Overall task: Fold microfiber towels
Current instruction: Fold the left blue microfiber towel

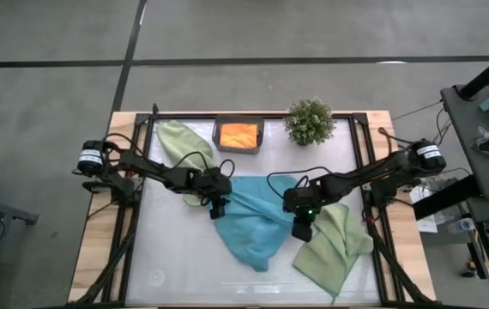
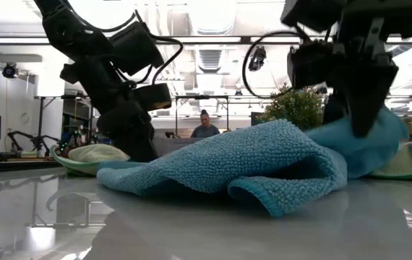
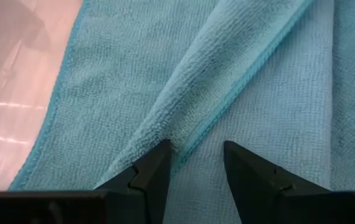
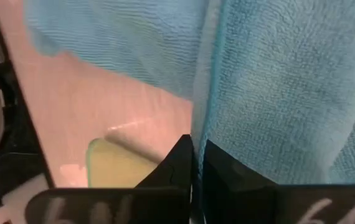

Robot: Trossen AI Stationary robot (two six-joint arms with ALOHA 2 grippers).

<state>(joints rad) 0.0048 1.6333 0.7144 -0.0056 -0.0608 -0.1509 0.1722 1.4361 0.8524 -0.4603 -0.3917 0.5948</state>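
The left gripper (image 1: 218, 206) is down on the near-left part of a blue towel (image 1: 251, 225) that lies rumpled in the middle of the table (image 1: 176, 266). Its jaws stand partly apart, and a raised fold of the cloth runs up to the gap between them; the wrist view shows the two fingertips (image 3: 159, 163) resting on the fabric with the ridge reaching one of them, but nothing is pinched. The right gripper (image 1: 303, 227) has its jaws closed tight on the opposite edge of the same blue towel, the hem caught between the two fingers (image 4: 180, 162) and the cloth hanging from them, lifted off the surface on that side. Between the two grippers the towel humps up in a loose wave, seen from the low view as a rolled fold in front. A green towel (image 1: 335, 247) lies flat just beside and under the right gripper, on its outer side. A second green towel (image 1: 178, 142) lies crumpled behind the left gripper, partly beneath its arm. Farther back, well apart from both sets of jaws, a small dark tray (image 1: 239, 135) holds an orange towel (image 1: 238, 136), with a potted plant (image 1: 310, 120) just beside it.
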